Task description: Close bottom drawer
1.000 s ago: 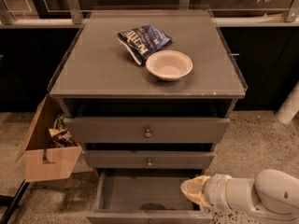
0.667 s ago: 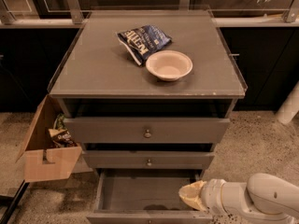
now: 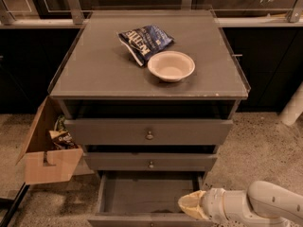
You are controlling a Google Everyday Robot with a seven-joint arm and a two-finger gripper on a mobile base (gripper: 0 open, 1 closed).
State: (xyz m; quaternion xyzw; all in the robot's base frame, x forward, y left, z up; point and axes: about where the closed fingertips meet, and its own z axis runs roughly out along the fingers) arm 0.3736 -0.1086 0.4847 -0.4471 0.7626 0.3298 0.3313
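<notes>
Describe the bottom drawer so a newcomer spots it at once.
Find the grey cabinet in the middle, with a bowl on top. Of its three drawers, the bottom drawer sits nearest the floor. Unlike the two above, it is pulled far out, showing its inside, with the gripper at its front corner.

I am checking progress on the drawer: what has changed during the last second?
The claw moved lower and slightly left in view, toward the front edge of the bottom drawer. The drawer stays pulled out; the bowl, chip bag and cardboard box did not move.
</notes>
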